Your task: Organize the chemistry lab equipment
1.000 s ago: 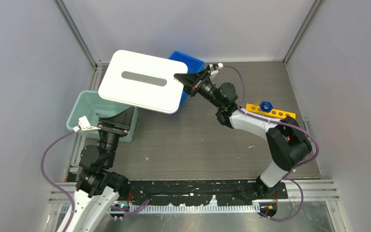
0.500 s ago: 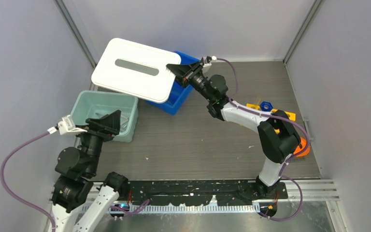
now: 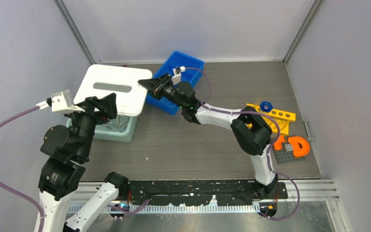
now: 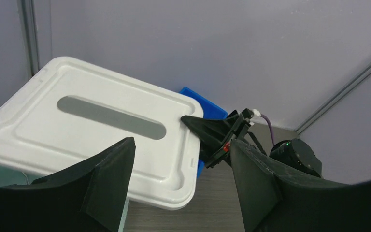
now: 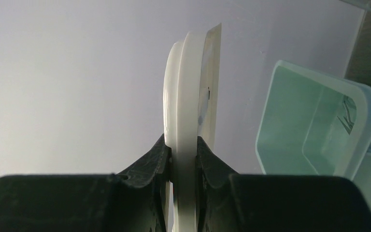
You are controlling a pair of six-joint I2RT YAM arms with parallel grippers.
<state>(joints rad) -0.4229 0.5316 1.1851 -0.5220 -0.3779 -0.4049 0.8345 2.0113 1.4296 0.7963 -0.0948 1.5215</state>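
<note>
My right gripper (image 3: pixel 149 84) is shut on the right edge of the white lid (image 3: pixel 111 89) and holds it over the pale green bin (image 3: pixel 121 131), covering most of it. In the right wrist view the gripper (image 5: pixel 184 154) pinches the lid's rim (image 5: pixel 186 101), with the green bin (image 5: pixel 314 125) to the right. My left gripper (image 3: pixel 107 104) is open and empty, raised at the lid's near side; in its wrist view (image 4: pixel 181 179) the lid (image 4: pixel 92 140) lies beyond the fingers. The yellow holed rack (image 3: pixel 273 116) with a blue-capped tube (image 3: pixel 265 105) stands at the right.
A blue bin (image 3: pixel 182 72) sits behind the right gripper at the back. Orange pieces on a grey pad (image 3: pixel 294 147) lie at the right. The grey walls stand close on the left and back.
My right gripper has carried the lid left and down, from above the blue bin to over the green bin. My left arm has risen and pulled back to the left.
</note>
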